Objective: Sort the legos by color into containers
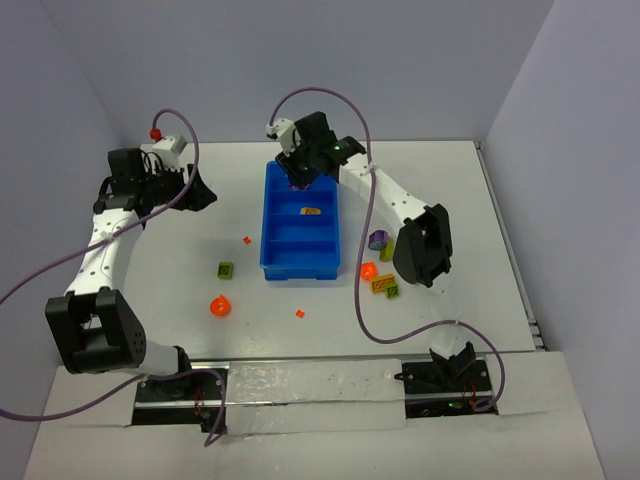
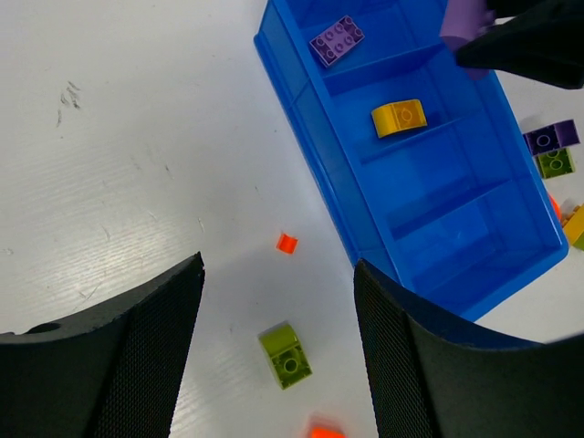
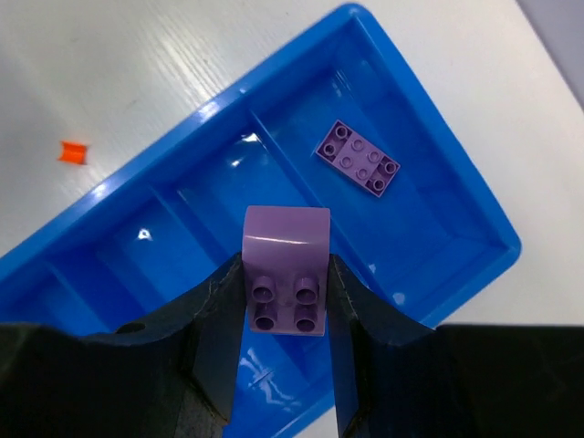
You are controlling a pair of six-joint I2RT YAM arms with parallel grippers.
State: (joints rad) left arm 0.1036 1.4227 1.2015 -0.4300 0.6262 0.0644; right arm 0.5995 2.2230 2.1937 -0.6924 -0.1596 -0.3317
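The blue tray point(image 1: 267, 215) lies in the middle of the table. My right gripper point(image 1: 298, 176) hovers over its far compartment, shut on a purple lego point(image 3: 286, 237). A flat purple lego point(image 3: 358, 159) lies in that compartment, and a yellow lego point(image 1: 311, 211) in the one beside it. My left gripper point(image 1: 205, 192) is open and empty, left of the tray. In the left wrist view a lime green lego point(image 2: 286, 354) and a small orange lego point(image 2: 286, 242) lie on the table below its open jaws. A round orange lego point(image 1: 219, 306) lies at front left.
Right of the tray lie a purple lego point(image 1: 377, 240), a round orange one point(image 1: 368, 270), a yellow-orange one point(image 1: 383, 283) and a green one point(image 1: 393, 292). Another small orange piece point(image 1: 300, 313) lies before the tray. The two near compartments hold nothing.
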